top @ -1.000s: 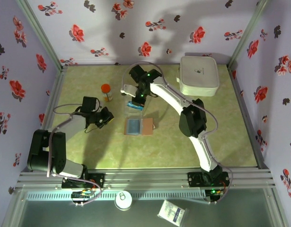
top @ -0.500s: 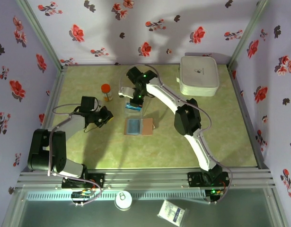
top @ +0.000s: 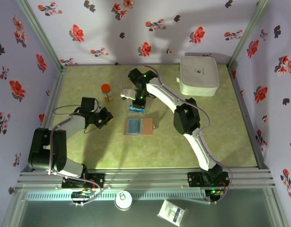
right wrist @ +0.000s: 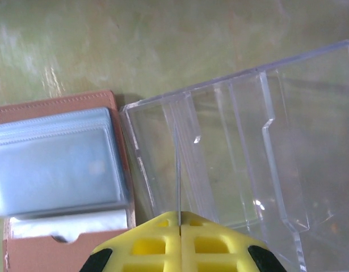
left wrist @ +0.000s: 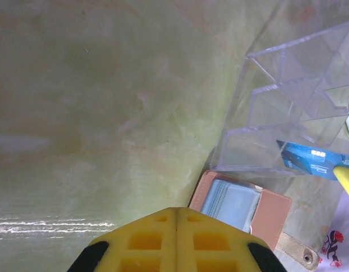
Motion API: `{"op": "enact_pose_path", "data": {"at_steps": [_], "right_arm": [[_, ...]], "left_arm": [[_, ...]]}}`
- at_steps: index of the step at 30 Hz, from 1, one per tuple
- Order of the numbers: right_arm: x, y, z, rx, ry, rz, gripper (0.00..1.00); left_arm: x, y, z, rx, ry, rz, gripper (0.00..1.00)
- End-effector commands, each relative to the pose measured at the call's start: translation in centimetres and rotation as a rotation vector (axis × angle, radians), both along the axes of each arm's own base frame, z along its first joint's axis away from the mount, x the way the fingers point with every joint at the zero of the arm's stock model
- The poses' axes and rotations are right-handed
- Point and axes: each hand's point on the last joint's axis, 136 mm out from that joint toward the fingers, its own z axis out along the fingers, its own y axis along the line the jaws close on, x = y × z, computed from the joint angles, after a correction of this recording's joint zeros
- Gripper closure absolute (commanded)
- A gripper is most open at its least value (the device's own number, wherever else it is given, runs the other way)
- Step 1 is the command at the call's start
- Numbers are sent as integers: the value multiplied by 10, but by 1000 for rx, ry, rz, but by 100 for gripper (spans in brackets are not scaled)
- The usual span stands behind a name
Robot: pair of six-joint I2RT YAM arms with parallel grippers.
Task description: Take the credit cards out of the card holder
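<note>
Card holder (top: pixel 139 126) is lying open and flat near the middle of the green desk (top: pixel 107 151). Its blue-grey sleeves are facing up on the 9 o'clock half and its tan flap on the 3 o'clock half. A clear ridged tray (right wrist: pixel 236 113) is sitting just at its 12 o'clock, nearly touching its edge. The right fingers (right wrist: pixel 151 241) are hanging over that tray, pressed together. As far as I can make out, they are pinching a blue card (left wrist: pixel 307 160), which from the wrist is showing as a thin edge-on line. The card's lower end is resting inside a tray slot. The left fingers (left wrist: pixel 146 241) are hovering at the holder's 9 o'clock, pressed together on nothing. An orange-capped bottle (top: pixel 106 91) is standing at 10 o'clock. A white case (top: pixel 198 74) is resting at 2 o'clock by the back wall.
</note>
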Motion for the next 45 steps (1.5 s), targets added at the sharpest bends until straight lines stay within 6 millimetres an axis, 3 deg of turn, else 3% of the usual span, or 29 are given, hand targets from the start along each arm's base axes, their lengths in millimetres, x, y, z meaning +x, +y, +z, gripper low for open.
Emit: {"op": "enact_pose_path", "data": {"at_steps": [1, 13, 23, 38, 45], "right_arm": [[0, -24, -3, -73, 40, -74, 100], [7, -52, -4, -102, 71, -226, 100], [-17, -49, -16, -80, 144, -12, 100], [-33, -41, -28, -19, 299, 76, 100], [-26, -43, -20, -29, 270, 64, 84]], "left_arm": [[-1, 0, -7, -21, 19, 6, 97], [1, -4, -11, -46, 38, 1, 97], [-3, -5, -12, -47, 47, -8, 97], [-5, -3, -17, -43, 62, 3, 97], [-4, -3, -17, -47, 59, 12, 97]]}}
